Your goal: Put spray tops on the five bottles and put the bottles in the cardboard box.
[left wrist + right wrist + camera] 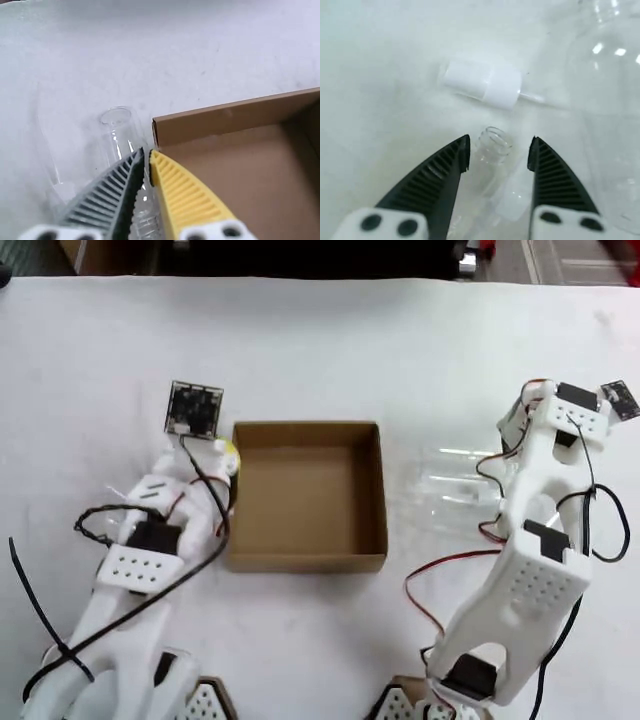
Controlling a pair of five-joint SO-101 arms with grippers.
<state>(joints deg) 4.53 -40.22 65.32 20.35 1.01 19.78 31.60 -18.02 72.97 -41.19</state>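
while left gripper [147, 153] sits clenched over a bottle [116, 129] by the cardboard box [225, 118], right gripper [498, 149] gapes over a 2nd bottle [493, 145]

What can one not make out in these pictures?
High view: count of clear bottles by the right arm; transparent, partly under it.
Left wrist view: bottle's body, covered by the left pincer.
Right wrist view: base of the bottle inside the right pincer, beyond the edge.

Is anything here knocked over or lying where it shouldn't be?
Yes. Clear bottles lie on their sides beside the cardboard box. A small bottle has a bare neck, and a white spray top lies loose just past it. Another bottle lies on its side by the box's outer corner.
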